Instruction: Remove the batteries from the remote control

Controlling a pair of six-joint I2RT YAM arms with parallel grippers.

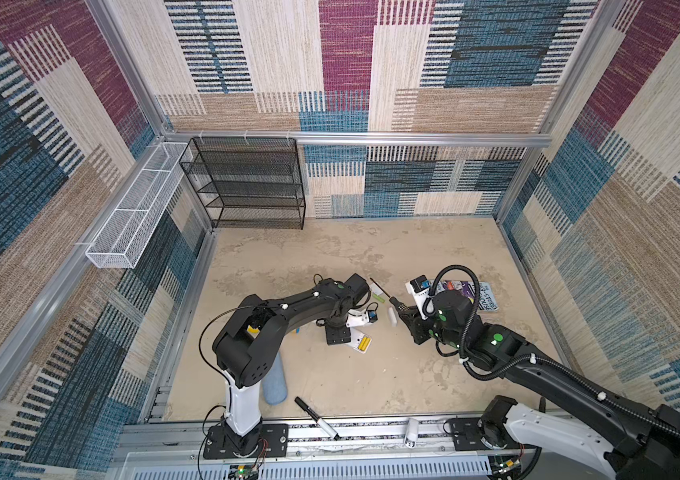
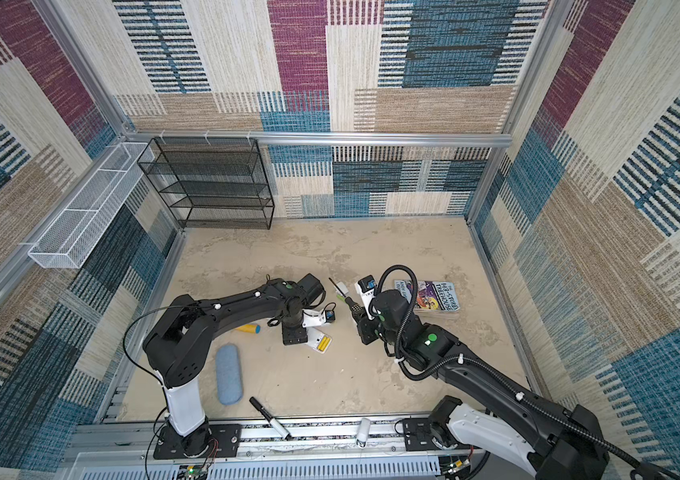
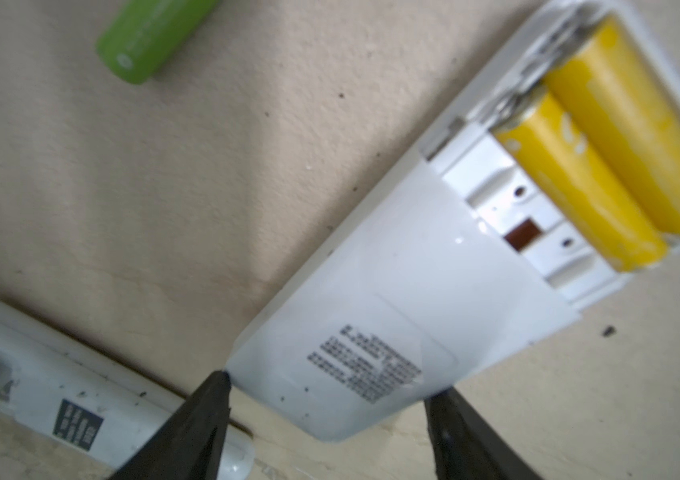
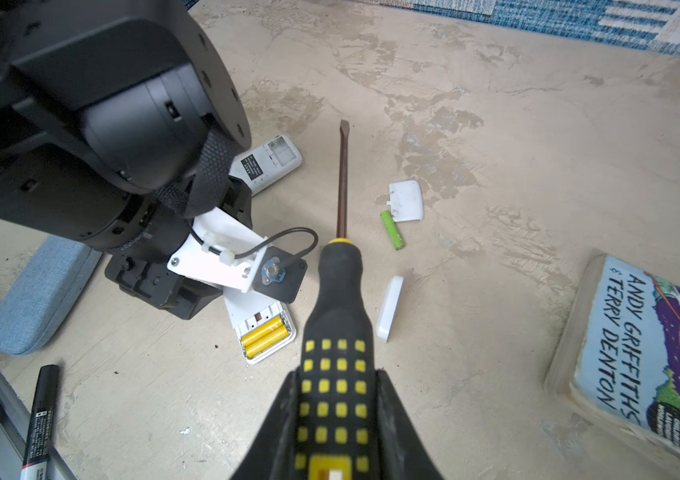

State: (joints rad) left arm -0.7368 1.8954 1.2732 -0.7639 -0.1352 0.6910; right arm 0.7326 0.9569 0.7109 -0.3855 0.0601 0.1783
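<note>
Remote (image 3: 371,291) between the left fingers (image 3: 188,428), screwdriver (image 4: 340,316) clenched in the right fingers (image 4: 272,436); the yellow batteries (image 3: 575,191) are best levered gently from one end.

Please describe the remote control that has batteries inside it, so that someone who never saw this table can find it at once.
Look at the left arm's tool; it straddles one end of a white remote lying face down on the beige table. Its open battery bay holds two yellow batteries, while the other white remote beside it has an empty bay.
</note>
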